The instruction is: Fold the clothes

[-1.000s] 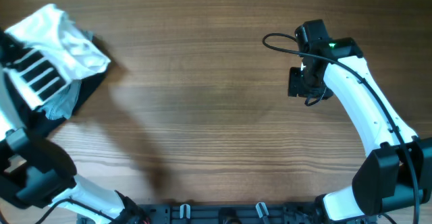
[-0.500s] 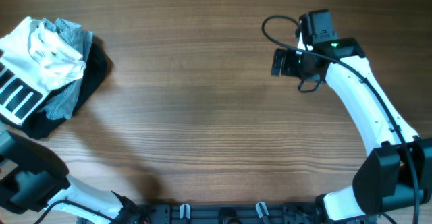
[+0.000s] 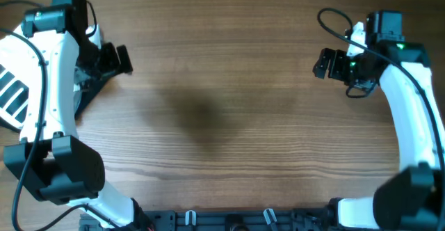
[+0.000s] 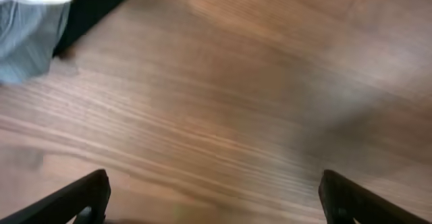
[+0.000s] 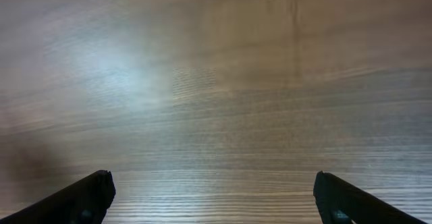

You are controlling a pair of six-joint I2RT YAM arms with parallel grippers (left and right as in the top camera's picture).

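Count at the 9 o'clock edge of the table (image 3: 222, 133): one white T-shirt (image 3: 7, 100), one black garment (image 4: 101, 1) and one light-blue denim piece (image 4: 27, 42) in one heap, the shirt largely hidden by the left arm (image 3: 49, 85). Judged light, limp cotton that drapes and bunches; pinch it at a hem or shoulder edge. Farther out are two grippers, the left gripper (image 3: 122, 59) at 10 o'clock beside the heap and the right gripper (image 3: 321, 62) at 2 o'clock over bare wood, both spread wide and empty.
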